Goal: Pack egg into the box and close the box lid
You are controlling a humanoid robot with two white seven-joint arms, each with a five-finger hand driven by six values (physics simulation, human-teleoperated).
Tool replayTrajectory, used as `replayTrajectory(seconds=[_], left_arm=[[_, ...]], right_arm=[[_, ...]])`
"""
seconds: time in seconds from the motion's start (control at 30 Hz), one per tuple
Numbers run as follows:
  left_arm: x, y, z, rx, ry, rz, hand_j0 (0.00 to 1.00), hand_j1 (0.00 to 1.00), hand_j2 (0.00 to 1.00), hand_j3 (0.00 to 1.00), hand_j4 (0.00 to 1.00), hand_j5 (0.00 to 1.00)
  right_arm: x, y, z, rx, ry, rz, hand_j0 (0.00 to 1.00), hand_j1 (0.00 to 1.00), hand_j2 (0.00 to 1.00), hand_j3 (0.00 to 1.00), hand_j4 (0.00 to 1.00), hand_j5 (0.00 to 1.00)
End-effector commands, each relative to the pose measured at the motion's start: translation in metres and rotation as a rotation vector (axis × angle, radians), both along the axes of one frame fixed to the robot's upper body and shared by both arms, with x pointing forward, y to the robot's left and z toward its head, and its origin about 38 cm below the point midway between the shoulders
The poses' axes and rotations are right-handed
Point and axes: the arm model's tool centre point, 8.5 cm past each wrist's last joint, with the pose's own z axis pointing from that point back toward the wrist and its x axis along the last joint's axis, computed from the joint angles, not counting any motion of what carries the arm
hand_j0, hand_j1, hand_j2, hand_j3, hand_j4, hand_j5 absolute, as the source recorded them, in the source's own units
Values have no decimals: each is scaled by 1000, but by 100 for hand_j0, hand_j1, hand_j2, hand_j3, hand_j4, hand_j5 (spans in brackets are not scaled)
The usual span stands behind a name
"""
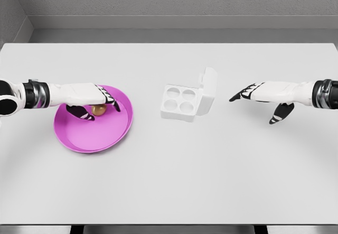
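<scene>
A brown egg (98,109) lies in a pink plate (100,136) on the left of the white table. My left hand (97,103) hovers right over the egg, fingers curved around it, thumb below; whether it grips the egg I cannot tell. A white egg box (180,102) with four empty cups stands at the middle, its lid (208,90) raised on the right side. My right hand (253,97) floats to the right of the box, fingers stretched toward the lid, holding nothing.
The white table (169,181) spreads wide in front of the plate and box. A grey wall runs along the table's far edge.
</scene>
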Motion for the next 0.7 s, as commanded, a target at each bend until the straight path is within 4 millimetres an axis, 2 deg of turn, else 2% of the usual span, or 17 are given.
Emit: replayTrajectory(seconds=[0.0, 0.1, 0.27, 0.67], left_arm=[[0, 2, 1, -5, 2, 8, 64, 64, 64, 64, 64, 64], [0, 3, 1, -8, 4, 10, 59, 59, 59, 59, 59, 59], [0, 3, 1, -8, 4, 9, 59, 59, 59, 59, 59, 59], [-2, 4, -2, -9, 14, 11, 52, 52, 52, 52, 52, 52]], right_arm=[[0, -1, 0, 3, 2, -4, 100, 100, 100, 100, 100, 100], [0, 0, 1, 3, 0, -3, 100, 100, 100, 100, 100, 100], [0, 1, 2, 3, -2, 1, 100, 100, 100, 100, 100, 100], [0, 1, 1, 2, 0, 3, 100, 100, 100, 100, 100, 100]])
